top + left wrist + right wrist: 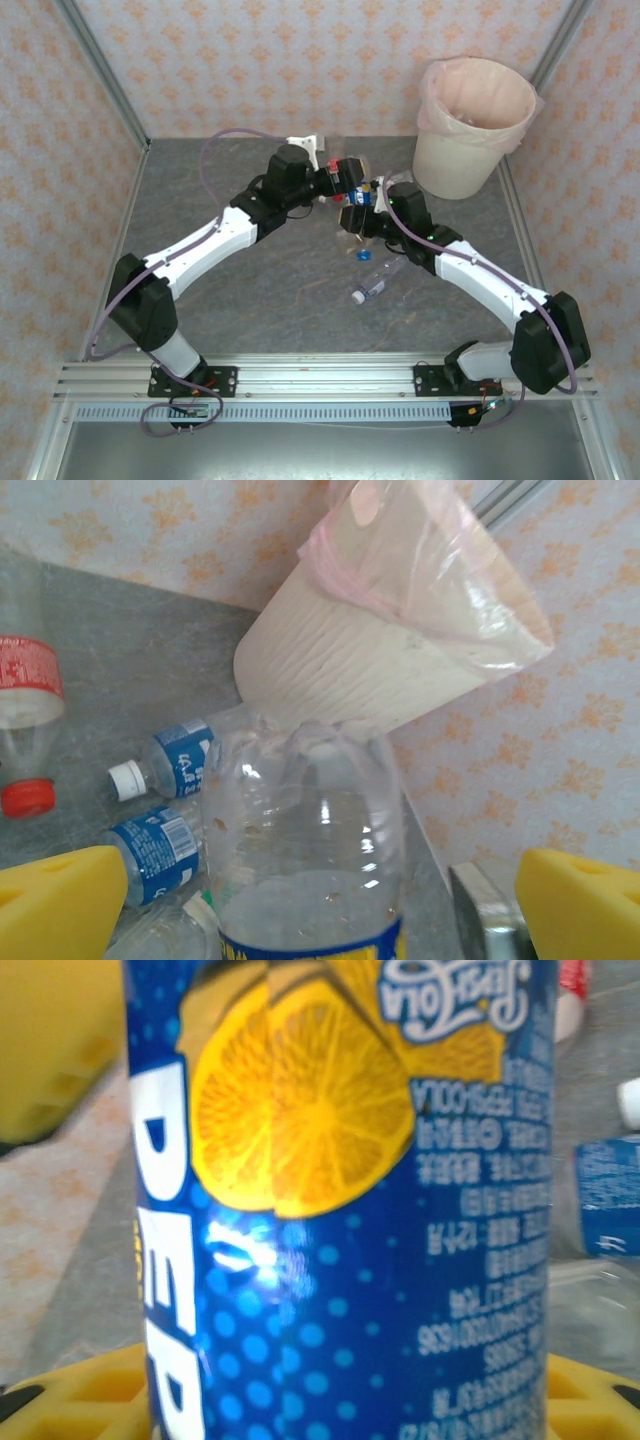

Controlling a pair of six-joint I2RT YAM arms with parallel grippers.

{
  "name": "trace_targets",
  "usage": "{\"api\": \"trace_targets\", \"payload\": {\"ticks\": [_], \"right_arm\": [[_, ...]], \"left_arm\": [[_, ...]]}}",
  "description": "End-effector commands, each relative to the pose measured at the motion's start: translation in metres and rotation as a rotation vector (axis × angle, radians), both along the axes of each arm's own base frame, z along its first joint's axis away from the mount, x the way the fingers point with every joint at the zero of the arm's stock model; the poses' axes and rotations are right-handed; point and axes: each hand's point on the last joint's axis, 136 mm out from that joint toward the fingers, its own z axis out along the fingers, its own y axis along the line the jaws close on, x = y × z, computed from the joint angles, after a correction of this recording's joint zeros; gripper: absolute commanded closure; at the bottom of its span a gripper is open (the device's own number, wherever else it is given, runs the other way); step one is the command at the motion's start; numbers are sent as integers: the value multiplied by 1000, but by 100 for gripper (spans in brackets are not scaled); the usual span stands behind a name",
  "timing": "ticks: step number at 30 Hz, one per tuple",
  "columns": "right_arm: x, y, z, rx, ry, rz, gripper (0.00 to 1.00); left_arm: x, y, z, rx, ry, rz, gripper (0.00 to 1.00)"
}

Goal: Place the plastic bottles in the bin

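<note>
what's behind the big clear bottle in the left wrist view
The bin, pink-lined, stands behind the clear bottle; two blue-labelled bottles lie left. The table right behind it is covered.

Glossy plastic bottle (300, 830) (matt bin (340, 660))

My overhead camera sits above and behind the arm bases. It looks down on the whole grey stone-look worktop (260, 300), with the large round cream-white bin with its pink liner (470, 130) at the far right corner. The left wrist camera looks low past its yellow fingers (60, 900) at that same bin, from close by. The right wrist camera sits almost against a blue-labelled plastic bottle (340, 1210).
</note>
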Motion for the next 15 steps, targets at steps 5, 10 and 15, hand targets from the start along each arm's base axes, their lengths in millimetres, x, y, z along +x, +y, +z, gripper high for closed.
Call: {"api": "trace_targets", "payload": {"ticks": [5, 10, 15], "right_arm": [[11, -36, 22, -128, -81, -136, 56], [17, -64, 34, -187, -109, -221, 58], [33, -110, 75, -240, -176, -400, 60]], "left_arm": [[-2, 45, 33, -61, -138, 67, 0], [-22, 69, 40, -55, -196, 107, 0], [-35, 105, 11, -27, -166, 260, 0]]}}
